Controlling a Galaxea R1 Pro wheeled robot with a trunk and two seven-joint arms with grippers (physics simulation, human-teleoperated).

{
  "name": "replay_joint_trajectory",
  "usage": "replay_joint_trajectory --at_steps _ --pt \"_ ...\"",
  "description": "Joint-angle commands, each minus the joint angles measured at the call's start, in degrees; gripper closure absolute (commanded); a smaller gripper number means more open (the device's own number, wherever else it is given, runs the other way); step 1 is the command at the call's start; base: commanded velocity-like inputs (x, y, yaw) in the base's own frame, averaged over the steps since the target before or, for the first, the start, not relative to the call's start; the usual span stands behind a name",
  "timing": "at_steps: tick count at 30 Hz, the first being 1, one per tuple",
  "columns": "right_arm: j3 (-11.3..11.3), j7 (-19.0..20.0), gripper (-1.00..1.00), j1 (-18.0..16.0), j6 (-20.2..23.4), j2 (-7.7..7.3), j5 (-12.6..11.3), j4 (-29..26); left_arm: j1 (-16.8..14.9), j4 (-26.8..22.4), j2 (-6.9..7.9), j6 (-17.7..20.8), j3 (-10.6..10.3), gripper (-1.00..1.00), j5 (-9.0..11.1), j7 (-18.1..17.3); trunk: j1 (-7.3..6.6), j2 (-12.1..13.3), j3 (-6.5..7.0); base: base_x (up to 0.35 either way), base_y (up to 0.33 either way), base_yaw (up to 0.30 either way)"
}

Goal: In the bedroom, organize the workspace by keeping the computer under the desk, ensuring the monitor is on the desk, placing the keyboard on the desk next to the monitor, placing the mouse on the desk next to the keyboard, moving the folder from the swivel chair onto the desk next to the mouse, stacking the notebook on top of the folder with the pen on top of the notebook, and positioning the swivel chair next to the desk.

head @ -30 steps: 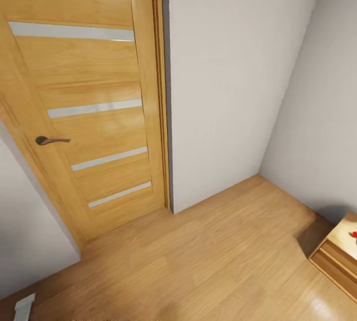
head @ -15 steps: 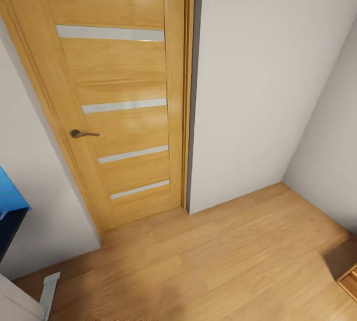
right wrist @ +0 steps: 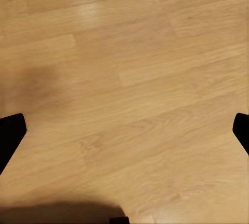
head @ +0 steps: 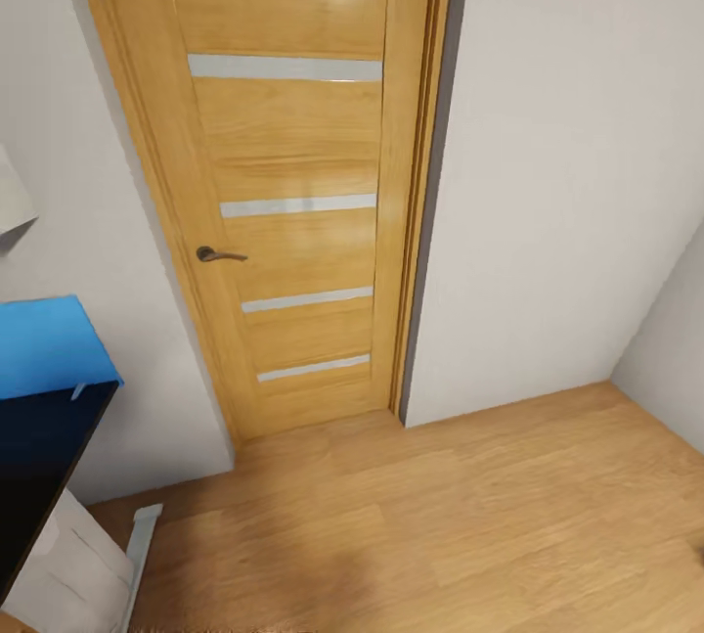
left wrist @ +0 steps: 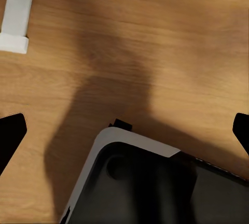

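The end of the desk [head: 39, 447] shows at the head view's left edge: a black top with a bright blue back panel [head: 49, 344] and a white leg [head: 140, 540] on the floor. A light grey-white corner [head: 12, 198] pokes in above the desk; I cannot tell what it belongs to. My left gripper [left wrist: 124, 136] is open and empty above the wooden floor, with a white desk leg [left wrist: 16, 11] and my own dark base [left wrist: 150, 187] beneath it. Over bare floorboards my right gripper [right wrist: 124, 136] is also open, holding nothing.
A closed oak door [head: 288, 183] with frosted strips and a metal handle [head: 217, 254] stands straight ahead in white walls [head: 557, 183]. Wooden floor [head: 440, 525] stretches ahead and to the right. A white slab [head: 64, 569] sits under the desk's end.
The camera has swung left: the door has slid rightward in the picture, the desk's blue and black end has come further into view, and the low wooden unit at the right has left it.
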Motion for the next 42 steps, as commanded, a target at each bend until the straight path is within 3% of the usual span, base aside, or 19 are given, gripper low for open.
replay_joint_trajectory --at_steps 1,26,42 --pt "0.0 -0.2 -1.00 0.0 -0.2 0.01 0.0 0.0 0.0 0.0 0.03 -0.1 -0.1 -1.00 0.3 0.0 0.02 -0.1 -0.10 0.000 -0.028 0.286" --pt "0.0 -0.2 -1.00 -0.1 -0.2 0.11 0.0 0.0 0.0 0.0 0.07 -0.1 -0.1 -1.00 0.0 -0.1 0.02 -0.1 -0.10 -0.035 -0.252 0.286" --pt "0.0 -0.2 -1.00 -0.1 -0.2 0.08 0.0 0.0 0.0 0.0 0.04 -0.1 -0.1 -1.00 0.0 -0.1 0.02 -0.1 -0.10 0.000 -0.035 0.286"
